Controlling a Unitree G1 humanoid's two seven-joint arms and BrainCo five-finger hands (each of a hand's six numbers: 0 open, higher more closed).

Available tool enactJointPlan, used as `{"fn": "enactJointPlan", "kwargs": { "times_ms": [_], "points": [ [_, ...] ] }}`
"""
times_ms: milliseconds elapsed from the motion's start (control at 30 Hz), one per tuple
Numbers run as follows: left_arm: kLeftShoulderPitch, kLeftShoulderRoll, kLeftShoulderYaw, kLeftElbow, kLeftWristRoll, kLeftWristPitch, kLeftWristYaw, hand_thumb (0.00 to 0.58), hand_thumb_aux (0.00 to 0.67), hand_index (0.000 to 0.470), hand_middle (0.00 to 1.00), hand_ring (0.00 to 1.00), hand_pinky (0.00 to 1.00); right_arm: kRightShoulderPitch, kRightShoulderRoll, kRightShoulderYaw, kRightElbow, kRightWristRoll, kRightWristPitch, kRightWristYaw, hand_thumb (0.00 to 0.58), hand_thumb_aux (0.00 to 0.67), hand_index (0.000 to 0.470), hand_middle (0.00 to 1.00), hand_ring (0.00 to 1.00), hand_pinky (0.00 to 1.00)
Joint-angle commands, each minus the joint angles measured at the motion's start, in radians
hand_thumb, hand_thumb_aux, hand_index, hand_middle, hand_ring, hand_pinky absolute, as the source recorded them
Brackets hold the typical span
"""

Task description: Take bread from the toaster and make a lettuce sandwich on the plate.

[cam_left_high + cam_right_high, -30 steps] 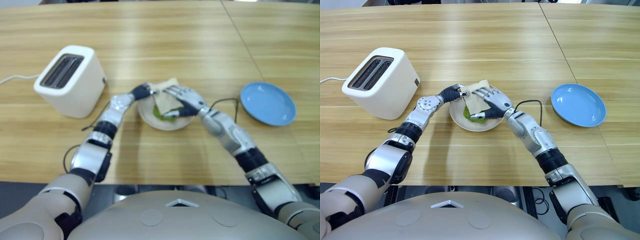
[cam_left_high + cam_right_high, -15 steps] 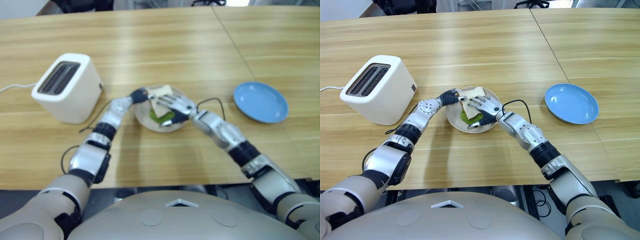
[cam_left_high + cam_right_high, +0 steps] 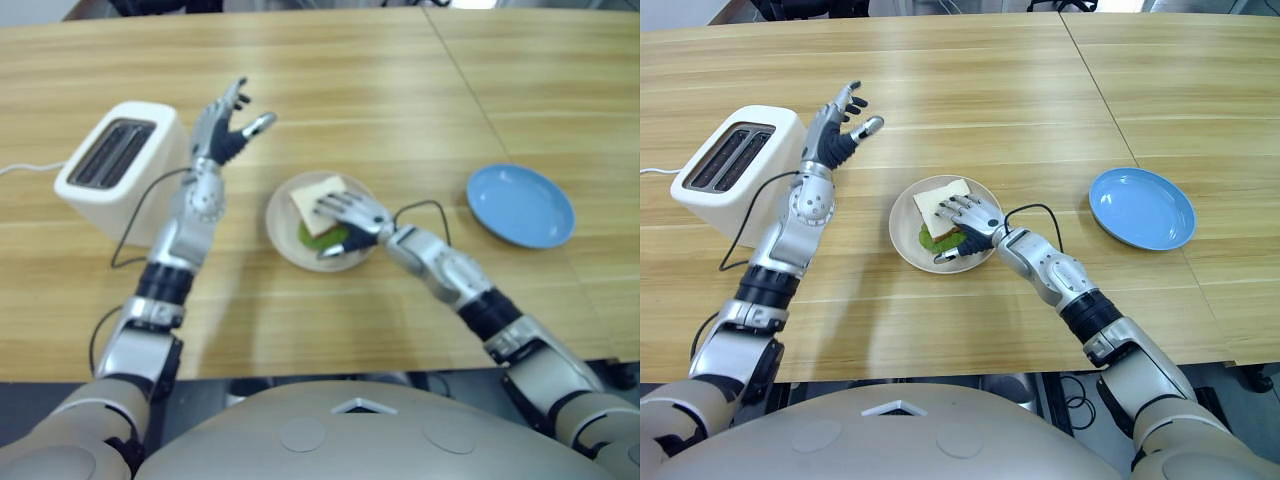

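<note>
A beige plate [image 3: 902, 222] in the middle of the table holds green lettuce [image 3: 934, 240] with a slice of bread [image 3: 937, 201] lying on top. My right hand [image 3: 968, 221] rests on the bread's near right edge with its fingers spread flat over the sandwich, gripping nothing. My left hand [image 3: 838, 122] is raised in the air with spread fingers, just right of the white toaster [image 3: 732, 176], holding nothing. The toaster's two dark slots [image 3: 726, 157] face up at the left of the table.
A blue plate [image 3: 1141, 208] lies at the right. A black cable [image 3: 1034, 212] loops beside my right wrist and another [image 3: 750, 220] hangs from my left arm. The toaster's white cord [image 3: 652, 172] runs off the left edge. A table seam [image 3: 1102, 75] runs at the back right.
My left hand let go of the bread and lifted up and back to the left, next to the toaster, fingers spreading. The bread now lies flat on the lettuce under my right hand.
</note>
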Motion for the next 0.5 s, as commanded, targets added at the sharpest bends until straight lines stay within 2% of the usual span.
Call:
{"fn": "enactJointPlan", "kwargs": {
  "times_ms": [33, 67, 167, 367, 500],
  "points": [
    [0.077, 0.004, 0.015, -0.129, -0.113, -0.01, -0.133, 0.58, 0.67, 0.46, 1.0, 1.0, 1.0, 0.048, -0.021, -0.113, -0.107, 0.101, -0.095, -0.189, 0.58, 0.67, 0.46, 0.87, 0.87, 0.87],
    [0.099, 0.007, 0.019, -0.164, -0.141, -0.008, -0.167, 0.58, 0.67, 0.46, 1.0, 1.0, 1.0, 0.064, -0.022, -0.163, -0.169, 0.152, -0.118, -0.221, 0.58, 0.67, 0.46, 1.0, 1.0, 1.0],
    [0.175, 0.044, 0.012, -0.276, -0.21, 0.028, -0.302, 0.58, 0.67, 0.46, 1.0, 1.0, 1.0, 0.112, -0.033, -0.292, -0.283, 0.304, -0.148, -0.22, 0.58, 0.67, 0.46, 1.0, 1.0, 1.0],
    [0.344, 0.198, 0.05, -0.48, -0.321, 0.187, -0.56, 0.58, 0.67, 0.46, 1.0, 1.0, 1.0, 0.257, -0.091, -0.466, -0.435, 0.465, -0.131, -0.127, 0.58, 0.67, 0.46, 1.0, 1.0, 1.0],
    [0.474, 0.315, 0.05, -0.603, -0.364, 0.311, -0.702, 0.58, 0.67, 0.46, 1.0, 1.0, 1.0, 0.391, -0.165, -0.485, -0.48, 0.507, -0.054, 0.051, 0.58, 0.67, 0.46, 1.0, 1.0, 1.0]
  ]
}}
